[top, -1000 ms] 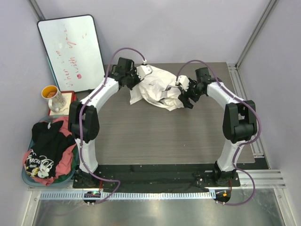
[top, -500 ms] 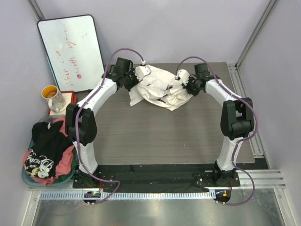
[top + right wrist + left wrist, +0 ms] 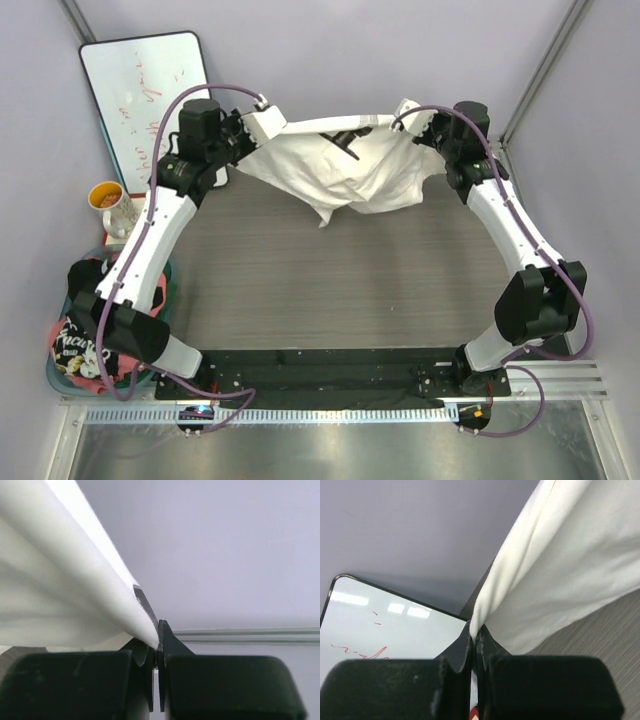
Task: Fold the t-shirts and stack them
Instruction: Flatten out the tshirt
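A large white t-shirt point(image 3: 345, 170) with a black graphic hangs stretched between my two grippers above the far part of the table. My left gripper point(image 3: 272, 122) is shut on its left upper edge, and in the left wrist view the white t-shirt point(image 3: 560, 575) runs up out of the closed left gripper point(image 3: 476, 632). My right gripper point(image 3: 405, 112) is shut on the right upper edge, and the white t-shirt point(image 3: 65, 570) is pinched in the right gripper point(image 3: 157, 630). A black t-shirt point(image 3: 100, 310) with pale lettering lies over a pink-red t-shirt point(image 3: 140, 335) in the basket.
A teal-rimmed laundry basket point(image 3: 55, 375) stands at the table's left front. A whiteboard point(image 3: 150, 100) leans against the back left wall, with a cup point(image 3: 112, 205) on a red item before it. The dark table point(image 3: 350, 290) lies under the hanging shirt.
Both arms have risen and swung apart, lifting the crumpled white t-shirt off the table and spreading it in the air. The right gripper closed on the shirt's edge.
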`<action>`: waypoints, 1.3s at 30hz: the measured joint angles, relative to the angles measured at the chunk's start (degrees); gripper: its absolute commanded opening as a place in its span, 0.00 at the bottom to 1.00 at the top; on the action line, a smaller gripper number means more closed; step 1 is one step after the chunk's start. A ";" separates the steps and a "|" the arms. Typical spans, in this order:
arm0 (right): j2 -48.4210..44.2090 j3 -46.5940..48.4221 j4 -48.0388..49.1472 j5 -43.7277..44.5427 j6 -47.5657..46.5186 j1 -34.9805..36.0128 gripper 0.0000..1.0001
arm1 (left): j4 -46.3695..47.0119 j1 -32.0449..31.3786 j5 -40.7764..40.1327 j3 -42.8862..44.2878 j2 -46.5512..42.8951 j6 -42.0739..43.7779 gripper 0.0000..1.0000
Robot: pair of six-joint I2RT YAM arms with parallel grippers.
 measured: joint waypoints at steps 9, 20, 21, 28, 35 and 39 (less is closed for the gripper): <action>0.02 -5.33 4.57 -6.34 -7.34 -1.62 0.01 | -3.17 0.00 2.99 -7.37 -5.64 4.28 0.00; 1.01 -7.43 19.12 -8.72 -10.62 -2.27 0.01 | 14.84 -0.46 -7.45 -22.16 -13.44 7.82 0.00; 1.22 -7.41 19.98 -8.94 -10.71 -2.43 0.01 | 15.74 -0.48 -7.65 -22.53 -13.44 8.07 0.00; 1.99 -7.69 25.64 -10.60 -10.93 -2.95 0.01 | 19.17 -0.68 -7.45 -23.32 -15.32 8.26 0.00; 0.48 -3.96 7.74 -17.57 -11.52 -4.76 0.01 | 7.30 -0.33 -2.21 -21.59 -16.46 8.09 0.00; -0.52 -3.02 -8.20 -20.76 -14.71 -5.53 0.01 | -1.92 -0.02 0.81 -21.99 -16.24 9.40 0.00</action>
